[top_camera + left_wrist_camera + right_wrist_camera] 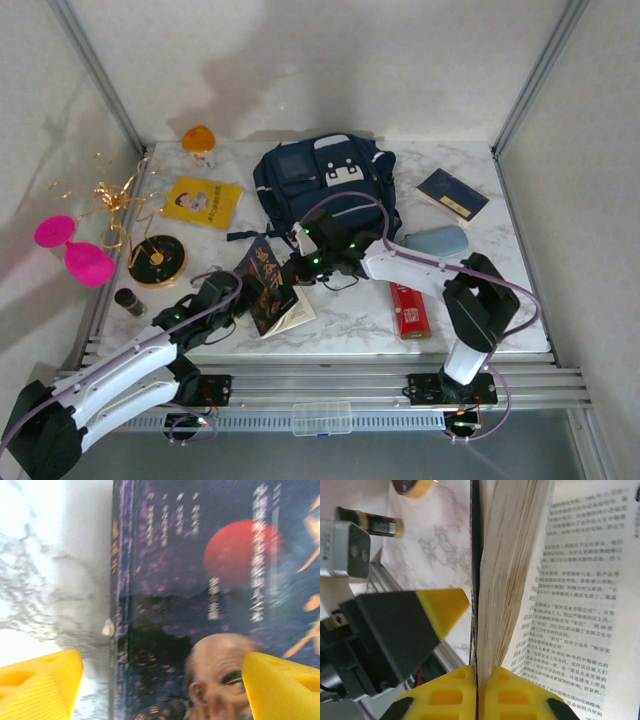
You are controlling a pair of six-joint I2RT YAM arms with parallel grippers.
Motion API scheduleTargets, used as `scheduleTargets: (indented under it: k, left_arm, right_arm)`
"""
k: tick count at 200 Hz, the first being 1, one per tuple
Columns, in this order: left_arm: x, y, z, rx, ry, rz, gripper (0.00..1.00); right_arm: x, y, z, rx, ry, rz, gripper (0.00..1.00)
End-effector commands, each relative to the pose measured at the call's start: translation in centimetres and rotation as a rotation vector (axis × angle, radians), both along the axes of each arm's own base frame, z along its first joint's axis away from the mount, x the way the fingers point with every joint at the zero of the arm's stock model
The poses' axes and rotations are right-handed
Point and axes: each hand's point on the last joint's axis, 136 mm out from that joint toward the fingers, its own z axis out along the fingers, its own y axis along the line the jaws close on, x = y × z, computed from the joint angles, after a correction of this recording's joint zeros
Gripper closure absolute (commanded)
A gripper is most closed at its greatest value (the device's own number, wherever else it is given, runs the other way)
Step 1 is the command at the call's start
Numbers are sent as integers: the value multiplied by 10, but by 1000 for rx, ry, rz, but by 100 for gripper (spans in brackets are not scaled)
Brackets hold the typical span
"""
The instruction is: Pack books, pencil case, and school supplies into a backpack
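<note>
You cannot see inside the backpack (362,168). Right hand (476,685) pinches the dark book's (510,580) cover beside printed pages; left hand (160,680) spreads over its portrait.

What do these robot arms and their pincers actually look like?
The left arm and right arm have white shells, black joints and purple cables alongside. The left gripper and right gripper end in chunky yellow wedge fingertips on black fingers.
</note>
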Motion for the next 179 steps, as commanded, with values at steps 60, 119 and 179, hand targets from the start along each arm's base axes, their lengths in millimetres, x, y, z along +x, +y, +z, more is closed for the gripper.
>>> scheduleTargets:
  k: [60, 119, 179]
  left_arm:
    - [30, -17, 130, -114, -206, -90, 7]
    - [62, -71, 190, -267, -372, -278, 9]
    - [87, -118, 225, -402, -500, -415, 20]
  right_arm:
    - [27, -51, 128, 302, -114, -108, 100]
    - [52, -105, 185, 451, -130, -178, 100]
    - [59, -132, 216, 539, -164, -181, 100]
